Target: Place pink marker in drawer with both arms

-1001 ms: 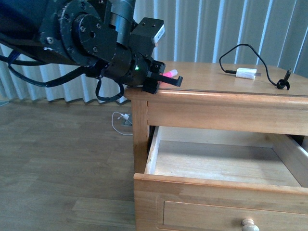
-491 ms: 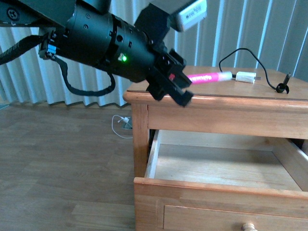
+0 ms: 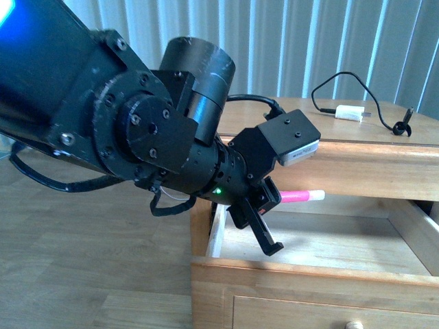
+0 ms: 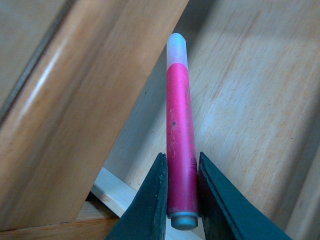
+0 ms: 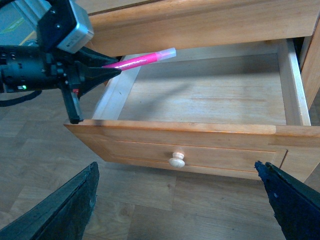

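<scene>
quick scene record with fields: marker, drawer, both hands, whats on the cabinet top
marker: slim bright pink marker with white tip, in the air over the open drawer's left part, not yet released
drawer: wide shallow honey-coloured wooden drawer, pulled open, pale floor showing
left hand: shut on the marker's back end
right hand: open, holding nothing, in front of the drawer
cabinet top: white charger plug with black cable

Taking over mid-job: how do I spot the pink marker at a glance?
Find the wooden cabinet and its open drawer. Over the drawer's left side, the left gripper clamps a slim stick: the pink marker, the only bright pink thing, white-tipped, unlike the white charger plug on top.
</scene>
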